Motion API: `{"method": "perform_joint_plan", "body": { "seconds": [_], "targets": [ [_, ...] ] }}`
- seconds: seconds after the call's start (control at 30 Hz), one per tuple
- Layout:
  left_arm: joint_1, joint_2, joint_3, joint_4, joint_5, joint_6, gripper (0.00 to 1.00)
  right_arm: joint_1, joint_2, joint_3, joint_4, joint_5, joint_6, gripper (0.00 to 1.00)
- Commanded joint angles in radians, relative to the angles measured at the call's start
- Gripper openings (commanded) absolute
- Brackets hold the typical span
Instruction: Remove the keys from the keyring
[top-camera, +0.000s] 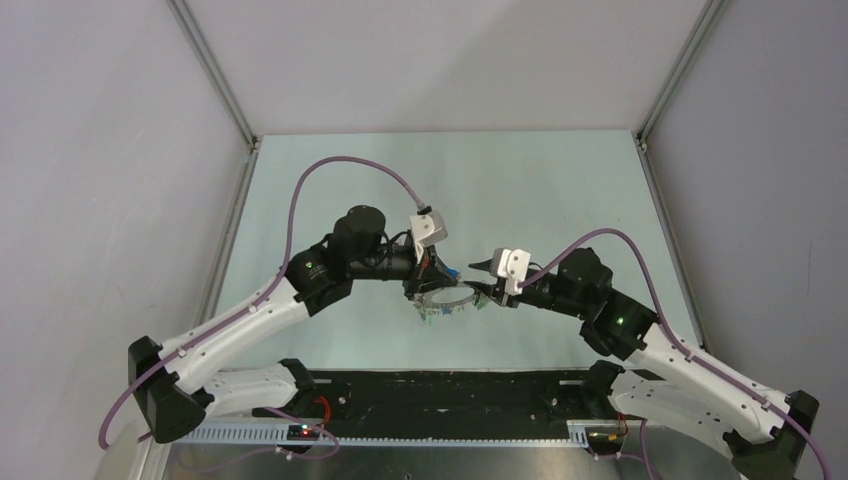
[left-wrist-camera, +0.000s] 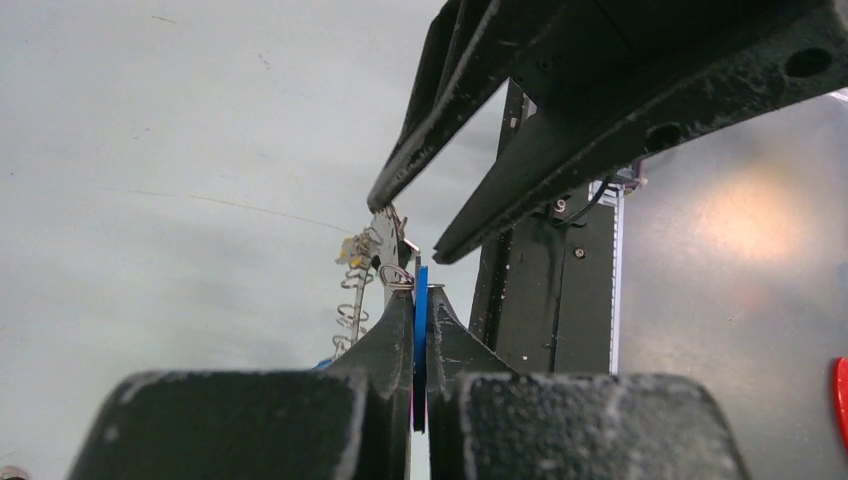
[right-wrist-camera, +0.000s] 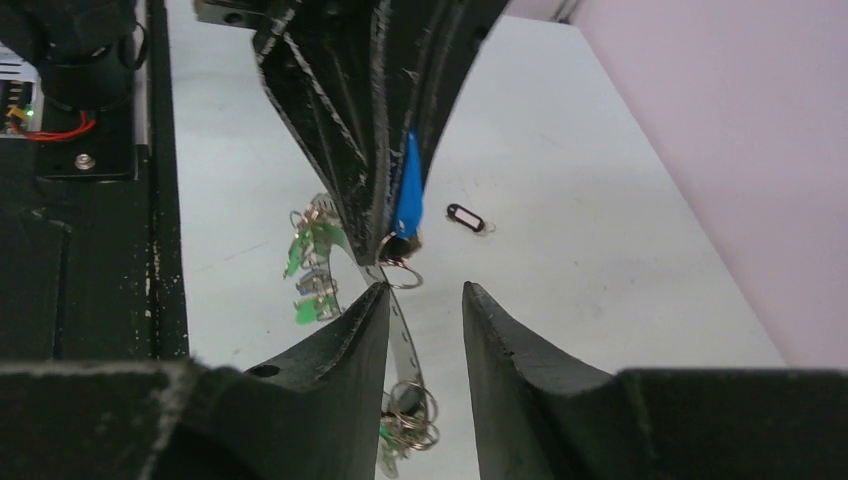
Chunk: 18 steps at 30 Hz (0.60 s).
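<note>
Left gripper (left-wrist-camera: 420, 296) clamps key (left-wrist-camera: 421, 350); right gripper (right-wrist-camera: 425, 290) (agape) perhaps touches keyring (right-wrist-camera: 401, 332).

A pale grey-green table (top-camera: 520, 180) is seen, its top smooth and matt. A small black tag (right-wrist-camera: 468, 218) with a silver loop is laid flat on it. A black strip (top-camera: 450, 392) is set along its near edge.

Thin shiny metal keyring (right-wrist-camera: 400, 330) carries keys (right-wrist-camera: 306, 266) with glossy plastic heads.
</note>
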Motion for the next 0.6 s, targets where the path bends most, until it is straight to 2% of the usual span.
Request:
{"method": "perform_joint_plan", "body": {
  "seconds": [0.0,0.33,0.57],
  "targets": [
    [-0.003,-0.038,0.052,0.032,0.028,0.022,0.00,0.025,0.017,0.007,0.062,-0.041,-0.040,0.37],
    [-0.003,-0.038,0.065,0.023,0.036,0.022,0.00,0.034,0.051,0.011,0.064,-0.054,-0.054,0.31],
    [-0.003,-0.031,0.073,0.018,0.072,0.022,0.00,0.037,0.059,0.011,0.070,-0.063,-0.066,0.33]
  ]
}}
